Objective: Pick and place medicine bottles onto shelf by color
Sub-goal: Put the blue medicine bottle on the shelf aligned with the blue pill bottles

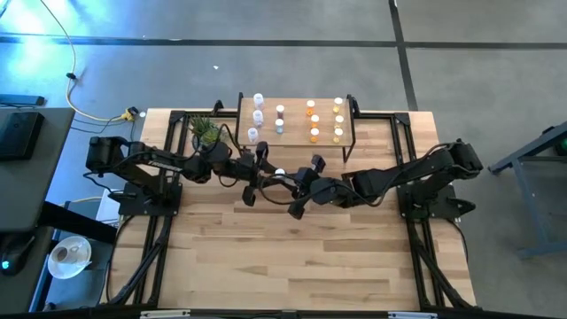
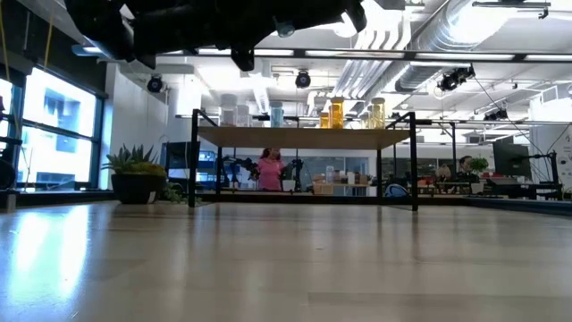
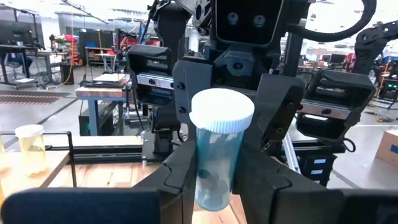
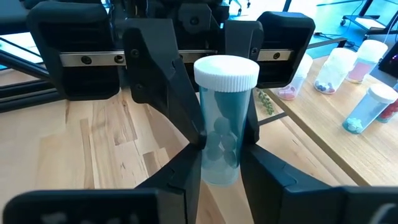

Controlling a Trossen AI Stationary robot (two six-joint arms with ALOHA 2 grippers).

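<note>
Two dark arms meet over the middle of the wood-plank table [image 1: 301, 257], just in front of the shelf [image 1: 297, 140]; from above their wrists overlap so closely that only the white cap of the teal-blue bottle [image 1: 280, 173] between them shows; the left gripper [image 3: 214, 171] pinches that bottle, its fingers [image 3: 180, 168] pressed on the tinted sides, and the right gripper [image 4: 217, 162] has its own fingers [image 4: 186, 168] set against the same bottle from the opposite direction, though whether they grip firmly or only touch cannot be told; each wrist camera finds the other arm's hardware in the upper part of its frame, with some of the table still in view; from table height the arms are cut off at the upper edge as dark shapes and the handed bottle is hardly visible there; on the shelf stand rows of medicine bottles [image 1: 312, 121], whitish and pink ones toward the left arm's side, orange and yellow toward the right's, their contents too small to read from overhead; a potted plant [image 1: 205, 133] sits beside the shelf near the left arm; a person in pink [image 2: 268, 170] stands in the room beyond, seen under the shelf board.
</note>
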